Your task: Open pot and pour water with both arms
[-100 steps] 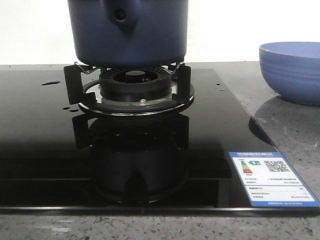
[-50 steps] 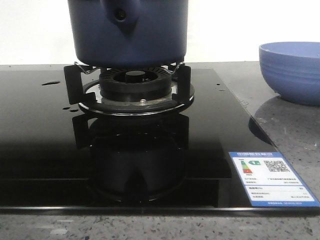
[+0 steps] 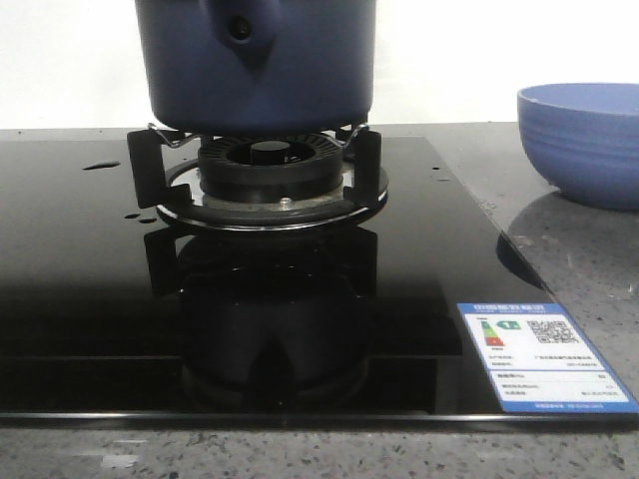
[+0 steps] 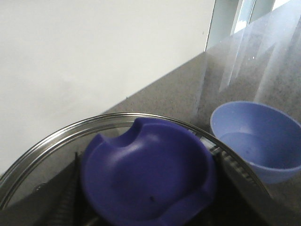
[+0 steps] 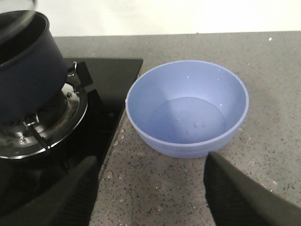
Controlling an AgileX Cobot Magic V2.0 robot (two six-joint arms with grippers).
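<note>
half done, you'd judge: the pot sat on the burner, left gripper clenched on the lid above it, right gripper spread near the bowl; pouring remained.

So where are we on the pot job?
Done: lid off the pot; the pot sits on the burner. In hand: left hand straddles the blue knob of the glass lid, held above the pot. Left: set the lid aside, then grasp and pour; right hand is open, empty, near the light blue bowl.
</note>
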